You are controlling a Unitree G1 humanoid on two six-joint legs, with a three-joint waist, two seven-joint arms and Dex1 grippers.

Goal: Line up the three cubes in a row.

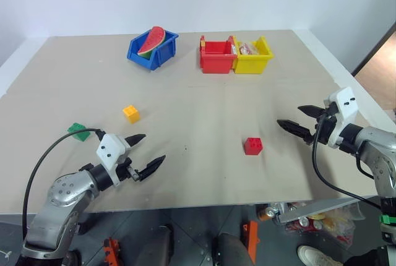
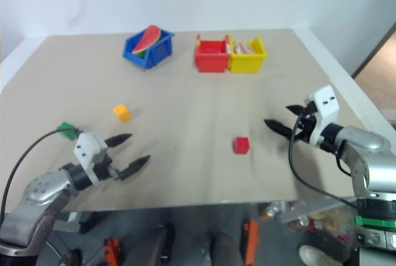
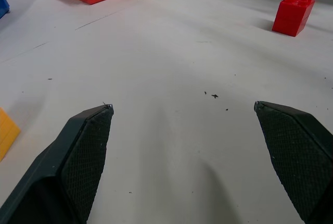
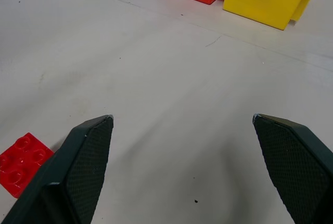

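A pale table (image 1: 204, 173) fills the frame, seen from above. Three small cubes lie scattered and well apart: the green cube (image 1: 78, 132) at the left edge, the yellow cube (image 1: 131, 114) a little up and right of it, and the red cube (image 1: 252, 146) right of centre. No row exists yet, so the task appears to be at its start.

The left gripper (image 1: 147, 153) hovers at the lower left, fingers spread wide and empty, just right of the green cube. The right gripper (image 1: 294, 119) hovers at the right, fingers also spread wide and empty, near the red cube. Along the top of the frame sit a blue bin (image 1: 162, 49) holding a watermelon slice (image 1: 151, 41), a red bin (image 1: 216, 57), and a yellow bin (image 1: 252, 57).

The next move likely calls for one gripper to drop over its nearest cube, close on it, and carry it toward the others.

The left wrist view shows the red cube's studs and the yellow cube's edge (image 3: 6, 132) close up. The right wrist view shows the red cube's studded top (image 4: 22, 162) beside its own finger. The head views alone show the green cube and the watermelon slice.
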